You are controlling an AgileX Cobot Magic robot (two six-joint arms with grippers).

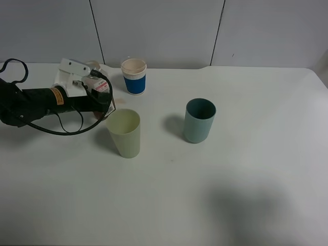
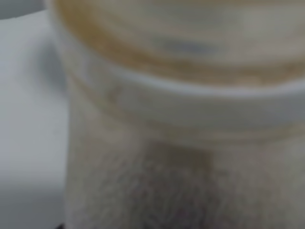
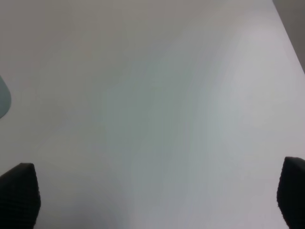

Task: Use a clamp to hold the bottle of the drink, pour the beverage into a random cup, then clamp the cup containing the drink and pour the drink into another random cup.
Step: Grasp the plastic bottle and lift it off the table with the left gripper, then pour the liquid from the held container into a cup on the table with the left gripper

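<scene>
The bottle of the drink [image 1: 102,87] stands at the back left of the table, partly hidden by my left arm. My left gripper [image 1: 104,100] is shut next to it. In the left wrist view the bottle [image 2: 157,157] fills the frame, blurred, with its wide neck and brown beverage [image 2: 119,52] showing. The pale yellow-green cup [image 1: 124,132] stands upright just in front of the bottle. The teal cup [image 1: 199,121] stands upright to its right. My right gripper [image 3: 157,202] is open over bare table, and only its dark fingertips [image 3: 19,193] show.
A short blue cup with a white ribbed rim [image 1: 134,76] stands behind the bottle, near the back edge. The white table [image 1: 230,179] stretches to the front and right. An edge of the teal cup [image 3: 3,95] shows in the right wrist view.
</scene>
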